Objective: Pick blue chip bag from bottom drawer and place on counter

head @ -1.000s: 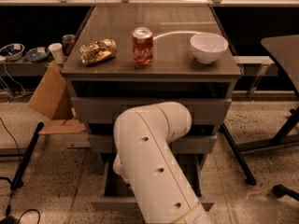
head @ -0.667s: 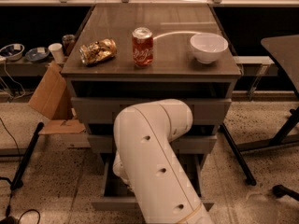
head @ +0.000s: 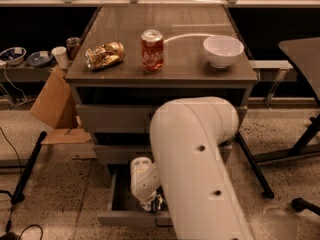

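The gripper is down inside the open bottom drawer, close to its front wall, with the white arm hiding much of the interior. A dark scrap with pale markings at its tip is probably the blue chip bag; whether the pincer has closed on it cannot be told. A sound grasp pinches the crumpled foil firmly, lifts straight up past the drawer front, then swings to the counter, away from the red soda can.
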Controlling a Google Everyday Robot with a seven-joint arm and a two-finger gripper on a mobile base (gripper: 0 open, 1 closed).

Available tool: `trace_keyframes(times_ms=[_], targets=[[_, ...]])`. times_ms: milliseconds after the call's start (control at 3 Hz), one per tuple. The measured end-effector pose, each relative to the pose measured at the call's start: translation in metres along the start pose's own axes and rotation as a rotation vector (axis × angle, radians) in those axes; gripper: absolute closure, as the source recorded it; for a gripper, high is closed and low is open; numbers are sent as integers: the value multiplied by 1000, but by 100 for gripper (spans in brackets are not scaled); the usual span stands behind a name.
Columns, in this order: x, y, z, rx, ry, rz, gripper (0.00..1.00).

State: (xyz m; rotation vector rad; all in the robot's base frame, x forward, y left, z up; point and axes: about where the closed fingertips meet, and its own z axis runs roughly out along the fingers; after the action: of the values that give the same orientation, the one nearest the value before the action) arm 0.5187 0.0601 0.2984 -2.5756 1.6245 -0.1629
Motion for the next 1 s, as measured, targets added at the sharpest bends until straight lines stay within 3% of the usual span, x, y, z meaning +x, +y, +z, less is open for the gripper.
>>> trace_keyframes(times_ms=[333, 1000], targets=[[7, 29, -54, 53, -28, 25, 100], [25, 84, -163, 138, -5, 51, 100]])
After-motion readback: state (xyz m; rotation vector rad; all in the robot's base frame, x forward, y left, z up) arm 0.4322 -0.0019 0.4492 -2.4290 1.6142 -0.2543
